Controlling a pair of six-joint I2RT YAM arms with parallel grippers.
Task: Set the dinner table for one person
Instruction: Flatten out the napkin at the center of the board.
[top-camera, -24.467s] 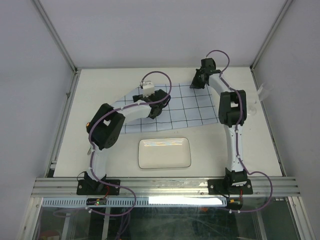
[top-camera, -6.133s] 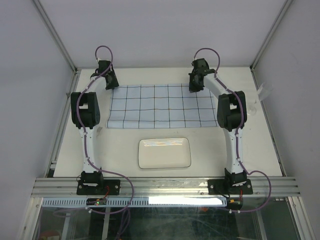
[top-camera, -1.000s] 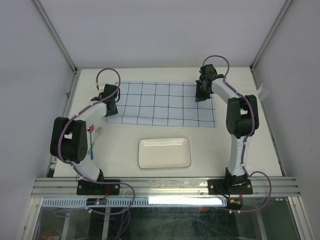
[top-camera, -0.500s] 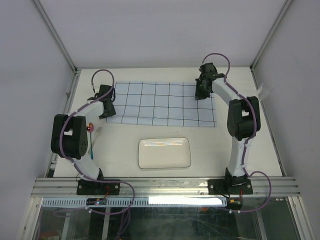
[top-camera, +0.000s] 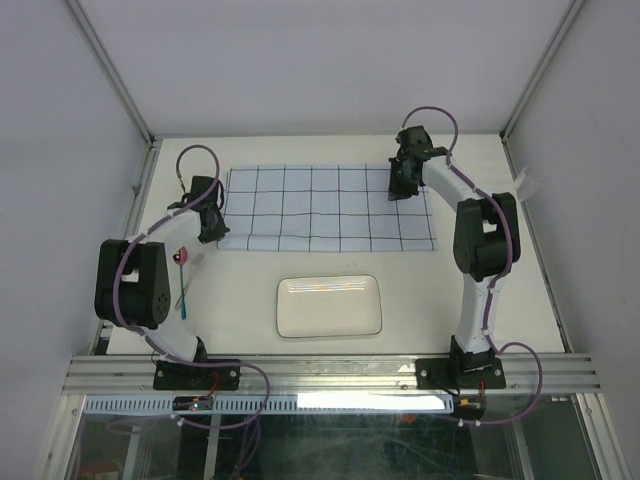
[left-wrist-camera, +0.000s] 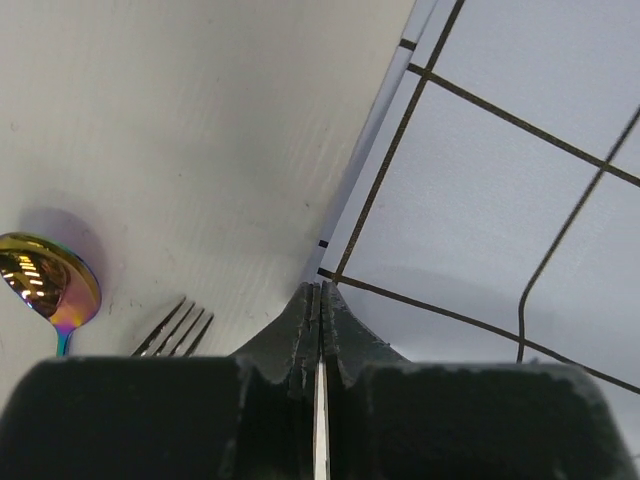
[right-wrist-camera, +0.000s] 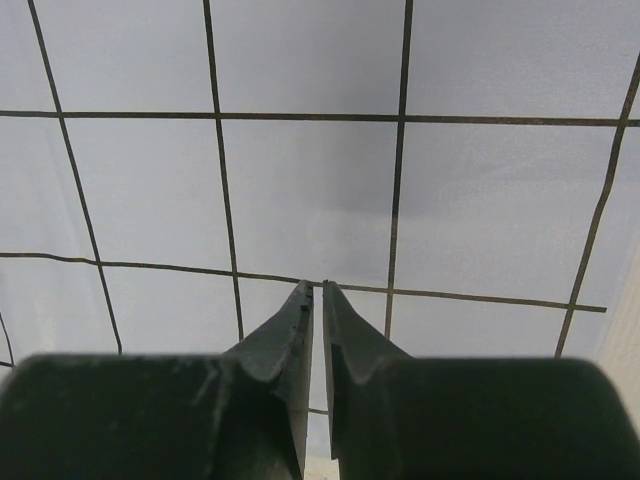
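You see plain pale grey walls (top-camera: 330, 60) on three sides, joined by slanting aluminium posts (top-camera: 110, 70). Below the near aluminium rail (top-camera: 330, 372), a bright light strip (top-camera: 370, 402) runs above a glass panel (top-camera: 350, 447).

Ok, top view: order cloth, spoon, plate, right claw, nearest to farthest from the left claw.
1. cloth, at its tips
2. spoon, left side
3. plate, near centre
4. right claw, far right

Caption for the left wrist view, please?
Shut left gripper at the edge of the pale-blue grid cloth; an iridescent spoon and a fork lie on the dinner table beside it.
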